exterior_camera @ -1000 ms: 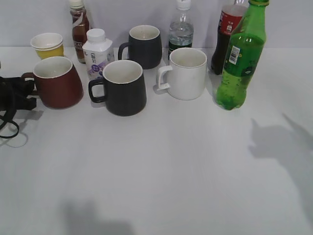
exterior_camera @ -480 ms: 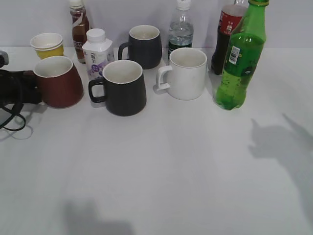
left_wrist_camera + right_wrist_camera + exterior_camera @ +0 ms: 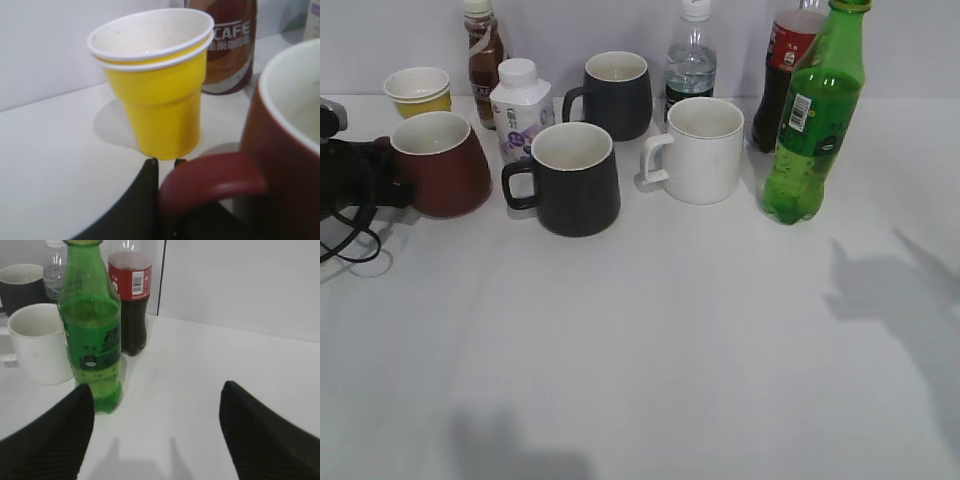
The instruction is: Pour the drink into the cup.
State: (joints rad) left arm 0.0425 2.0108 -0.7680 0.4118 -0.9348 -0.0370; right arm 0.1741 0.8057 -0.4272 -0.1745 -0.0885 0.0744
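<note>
Left gripper: jaws at handle of red-brown cup, far left of worktop; closed on the handle. Right gripper: jaws spread, empty. Green drink bottle: upright, far right.

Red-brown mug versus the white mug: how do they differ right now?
The red-brown mug flares wider toward its base; the white mug has nearly straight sides. The red-brown mug stands at the far left with the left gripper at its handle, while the white mug stands free right of centre, next to the green soda bottle. Both stand upright with handles pointing left and pale insides.
</note>
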